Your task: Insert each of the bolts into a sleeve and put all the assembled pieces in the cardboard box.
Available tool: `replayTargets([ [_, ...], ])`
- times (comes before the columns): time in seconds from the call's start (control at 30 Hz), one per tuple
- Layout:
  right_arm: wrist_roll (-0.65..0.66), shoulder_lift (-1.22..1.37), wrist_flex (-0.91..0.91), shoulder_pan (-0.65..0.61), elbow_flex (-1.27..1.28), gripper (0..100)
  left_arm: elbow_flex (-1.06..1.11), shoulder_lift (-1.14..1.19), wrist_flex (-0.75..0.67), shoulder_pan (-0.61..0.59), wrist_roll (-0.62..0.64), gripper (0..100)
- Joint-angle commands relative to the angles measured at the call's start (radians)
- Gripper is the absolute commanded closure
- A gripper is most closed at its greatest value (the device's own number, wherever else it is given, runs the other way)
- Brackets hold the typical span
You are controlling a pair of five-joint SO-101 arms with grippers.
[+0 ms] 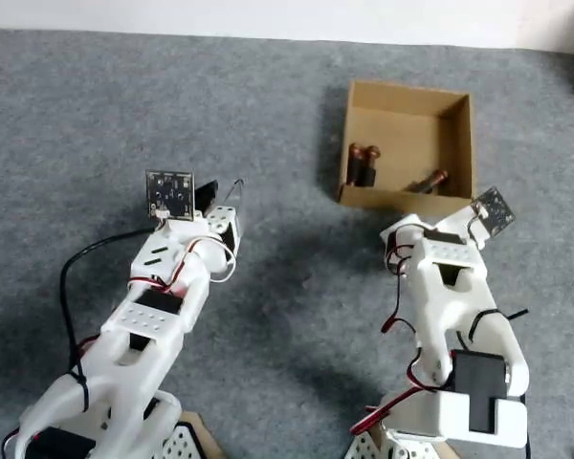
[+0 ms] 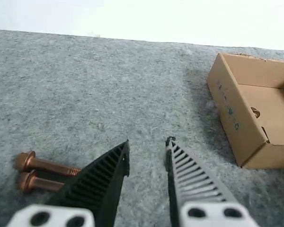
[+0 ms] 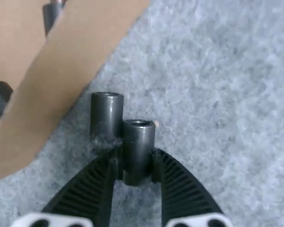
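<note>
The right gripper (image 3: 135,163) had its fingers closed narrow on the lower part of the held sleeve (image 3: 138,139), which stood upright. A second sleeve (image 3: 106,113) stood just beside it, maybe touching. Both were just outside the wall of the cardboard box (image 1: 408,92), at about 6 o'clock from it in the high view. The sleeves looked like dark metal tubes, stiff, smooth and probably rather heavy, so a grip across the round body, with the bore left free, seemed right. The left gripper (image 2: 148,144) hovered partly open and empty over the grey carpet (image 2: 85,94). The two copper bolts (image 2: 47,165) lay side by side near it, on the side away from the box. They were likely rigid and a little slippery, best taken on the shank near the head. At least three assembled pieces (image 1: 364,164) lay in the box
</note>
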Motion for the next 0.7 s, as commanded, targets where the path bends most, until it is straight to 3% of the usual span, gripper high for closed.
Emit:
replayTargets([
  [0.0, 0.02, 0.051, -0.022, 0.012, -0.019, 97.1, -0.03, -0.016, 0.0, 0.001, -0.021, 87],
  [0.4, 0.035, 0.081, 0.012, 0.004, -0.033, 99.6, -0.013, -0.018, -0.068, 0.039, -0.023, 87],
  [0.67, -0.034, 0.084, 0.461, -0.002, -0.22, 99.5, 0.176, -0.027, -0.023, -0.019, -0.018, 87],
])
